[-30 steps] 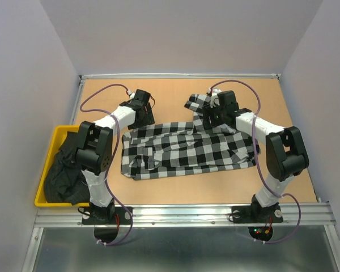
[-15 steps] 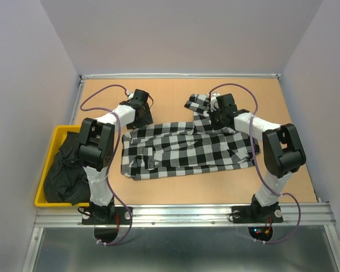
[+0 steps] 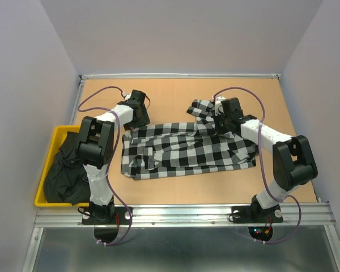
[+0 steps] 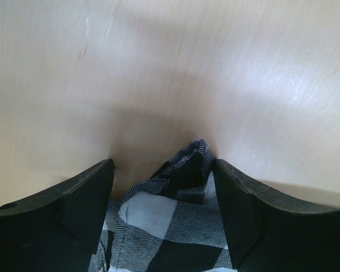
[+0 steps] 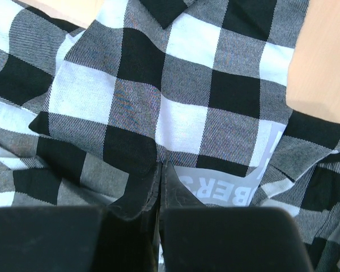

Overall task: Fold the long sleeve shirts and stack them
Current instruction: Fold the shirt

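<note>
Now you have the check shirt (image 3: 187, 150) spread mid-table.
Near left, the black shirt (image 3: 65, 170) lies bunched in the bin (image 3: 52, 136); farther, your left gripper (image 4: 164, 170) stands apart around the check shirt's far-left corner, your right gripper (image 5: 160, 170) pinched together on its far-right cloth.

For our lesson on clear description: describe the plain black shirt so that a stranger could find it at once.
Start at the tan table and look to its left edge for the yellow bin. The black shirt lies crumpled inside it. Unlike the checked shirt spread on the table, it is plain dark cloth.
</note>
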Available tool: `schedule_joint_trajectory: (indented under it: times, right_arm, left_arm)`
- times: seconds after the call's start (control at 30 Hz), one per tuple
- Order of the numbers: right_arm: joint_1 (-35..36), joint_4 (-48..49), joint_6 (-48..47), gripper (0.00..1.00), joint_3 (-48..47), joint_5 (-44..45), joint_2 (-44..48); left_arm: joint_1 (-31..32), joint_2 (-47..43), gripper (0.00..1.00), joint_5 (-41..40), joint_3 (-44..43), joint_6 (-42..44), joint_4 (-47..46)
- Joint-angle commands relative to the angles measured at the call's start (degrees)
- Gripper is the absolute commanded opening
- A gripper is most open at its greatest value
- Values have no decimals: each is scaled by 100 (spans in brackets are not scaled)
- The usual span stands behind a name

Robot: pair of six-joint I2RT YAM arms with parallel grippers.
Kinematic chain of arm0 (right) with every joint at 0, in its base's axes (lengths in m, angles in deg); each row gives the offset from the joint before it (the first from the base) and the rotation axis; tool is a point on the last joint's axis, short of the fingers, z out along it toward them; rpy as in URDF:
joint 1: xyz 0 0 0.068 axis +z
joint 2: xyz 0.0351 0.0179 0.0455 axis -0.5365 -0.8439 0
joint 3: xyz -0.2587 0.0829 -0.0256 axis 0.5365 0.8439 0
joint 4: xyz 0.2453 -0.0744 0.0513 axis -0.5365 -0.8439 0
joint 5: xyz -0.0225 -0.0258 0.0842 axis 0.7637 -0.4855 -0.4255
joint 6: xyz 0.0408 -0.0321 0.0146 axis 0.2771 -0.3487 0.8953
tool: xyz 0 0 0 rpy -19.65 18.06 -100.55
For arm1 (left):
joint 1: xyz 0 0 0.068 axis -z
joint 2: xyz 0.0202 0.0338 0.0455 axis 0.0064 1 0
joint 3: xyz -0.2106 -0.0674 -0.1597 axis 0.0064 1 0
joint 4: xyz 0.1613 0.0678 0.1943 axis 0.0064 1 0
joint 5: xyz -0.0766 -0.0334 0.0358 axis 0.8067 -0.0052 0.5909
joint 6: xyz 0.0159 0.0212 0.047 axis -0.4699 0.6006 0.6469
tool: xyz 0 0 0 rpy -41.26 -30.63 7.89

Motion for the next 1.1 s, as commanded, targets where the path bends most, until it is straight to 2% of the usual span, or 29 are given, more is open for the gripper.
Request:
schedule_joint_trajectory:
  times: [0.0,0.13,0.23,0.4,0.5,0.6,0.73,0.83,0.87,0.93,1.07]
  right_arm:
    - [20,-7,129,1,327,303,428]
    - [20,-7,314,1,565,365,595]
    - [20,2,455,1,697,418,657]
    - [20,20,561,1,776,567,639]
    - [29,29,569,1,759,646,657]
    - [20,46,736,2,767,743,683]
    - [20,64,736,4,785,717,692]
    - [20,64,710,8,759,655,692]
    - [20,64,710,10,750,586,701]
    - [20,64,710,20,680,445,718]
    - [20,72,736,35,487,181,754]
  left_arm:
    - [-121,135,81,-319,-59,-211,294]
    - [-262,109,81,-372,2,-343,365]
    - [-333,82,75,-434,29,-396,444]
    - [-394,47,50,-522,47,-501,611]
    - [-447,-14,41,-583,38,-546,725]
    - [-552,-111,38,-759,3,-581,822]
    - [-763,-164,38,-812,-59,-625,927]
    - [-842,-269,42,-838,-129,-642,954]
    - [-842,-295,45,-838,-164,-634,954]
    - [-851,-479,62,-716,-278,-607,937]
    - [-842,-761,75,-426,-261,-563,761]
